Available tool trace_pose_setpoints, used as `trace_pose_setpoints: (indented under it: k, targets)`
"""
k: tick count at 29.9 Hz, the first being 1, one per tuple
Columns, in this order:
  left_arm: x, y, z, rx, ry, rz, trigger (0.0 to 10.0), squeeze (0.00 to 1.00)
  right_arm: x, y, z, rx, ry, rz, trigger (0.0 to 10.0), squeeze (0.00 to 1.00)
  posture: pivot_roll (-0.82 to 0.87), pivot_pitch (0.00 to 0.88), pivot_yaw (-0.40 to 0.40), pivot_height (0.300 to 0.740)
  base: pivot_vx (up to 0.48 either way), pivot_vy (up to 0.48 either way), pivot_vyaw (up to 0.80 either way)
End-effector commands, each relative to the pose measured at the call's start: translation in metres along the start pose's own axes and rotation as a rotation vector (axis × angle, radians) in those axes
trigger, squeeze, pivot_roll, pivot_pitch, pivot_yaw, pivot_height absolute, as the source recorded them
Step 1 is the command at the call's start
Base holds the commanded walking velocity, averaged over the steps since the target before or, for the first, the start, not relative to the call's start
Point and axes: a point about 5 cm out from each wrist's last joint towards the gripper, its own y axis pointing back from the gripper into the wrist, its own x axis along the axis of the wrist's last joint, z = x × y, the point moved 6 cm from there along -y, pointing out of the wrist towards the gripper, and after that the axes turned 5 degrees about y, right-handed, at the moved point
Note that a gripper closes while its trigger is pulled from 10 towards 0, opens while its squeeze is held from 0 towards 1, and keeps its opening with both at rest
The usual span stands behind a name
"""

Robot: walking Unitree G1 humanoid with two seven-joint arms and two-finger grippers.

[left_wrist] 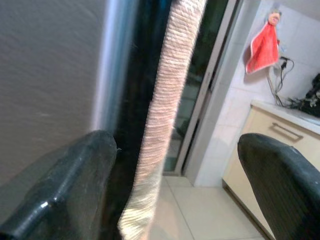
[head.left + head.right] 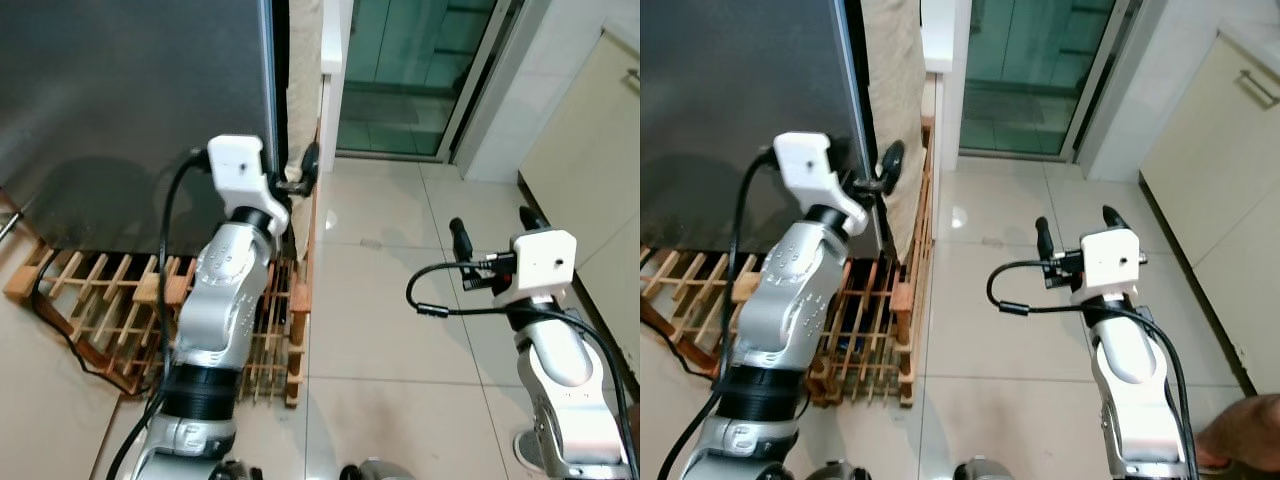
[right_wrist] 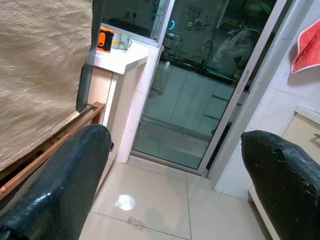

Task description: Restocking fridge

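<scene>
We have our left gripper (image 2: 300, 178) raised to the right-hand edge of the fridge door (image 2: 130, 110), its fingers spread apart and closing on nothing, with the door's edge and the hanging cloth (image 1: 160, 125) lying between them in the left wrist view. The door is shut, so the fridge is not yet open and we see no goods for stocking. The chief risk, as we judge it, is that the fingers close on the cloth instead of the door's edge — the weave is soft and loose, it would slide or bunch, and a pull would tug fabric rather than swing the door. A second risk is the smooth metal lip of the door: it looks slick and narrow, and rounded black fingers could slip off it under load. Below the door edge stands a wooden slatted rack (image 2: 130, 300), pale and open-framed, touching or nearly touching the fridge's base; a swinging door or our left arm could knock it. The door itself is a flat, dark grey, brushed-looking panel with a bright vertical trim strip (image 1: 112, 65). Our right gripper (image 2: 1075, 232) hovers well to the right of the fridge door, over glossy pale floor tiles (image 2: 400, 300), fingers parted and empty. Beyond the door edge a glass sliding door (image 2: 415, 75) shows a greenish sheen — hard and reflective.
</scene>
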Motion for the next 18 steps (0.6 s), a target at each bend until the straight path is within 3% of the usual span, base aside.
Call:
trace_pose_setpoints:
  k: [1,7,13,14,15,17,18]
  targets:
    - [0.001,-0.008,0.01,-0.015,0.025,0.003,10.0,0.0,0.001,-0.002,0.004,-0.011,-0.001,0.005,10.0,0.0,-0.19,0.057,-0.037,0.727,0.0,0.0,0.0]
    - [0.004,-0.019,0.025,-0.046,0.042,0.01,10.0,0.0,0.002,0.001,0.006,-0.025,0.003,0.004,10.0,0.0,-0.21,0.06,-0.029,0.727,0.0,0.0,0.0]
    - [-0.001,-0.03,0.021,0.027,0.033,-0.003,10.0,0.0,0.001,0.001,0.006,-0.025,0.003,0.001,10.0,0.0,-0.2,0.063,-0.03,0.727,0.0,0.0,0.0]
    - [-0.008,-0.035,0.029,0.011,0.071,-0.027,10.0,0.0,0.0,0.0,0.006,-0.023,0.002,0.0,10.0,0.0,-0.2,0.062,-0.033,0.727,0.0,0.0,0.0]
    - [-0.012,-0.038,0.046,-0.059,0.12,-0.045,10.0,0.0,0.0,-0.001,0.005,-0.022,0.001,-0.001,10.0,0.0,-0.21,0.062,-0.036,0.727,0.0,0.0,0.0]
    - [-0.016,-0.04,0.091,-0.259,0.236,-0.072,10.0,0.0,0.0,-0.002,0.004,-0.018,0.0,0.002,10.0,0.0,-0.21,0.062,-0.036,0.727,0.0,0.0,0.0]
    - [-0.014,-0.039,0.113,-0.359,0.255,-0.076,10.0,0.0,0.001,-0.002,0.004,-0.017,0.0,0.004,10.0,0.0,-0.22,0.056,-0.036,0.727,0.0,0.0,0.0]
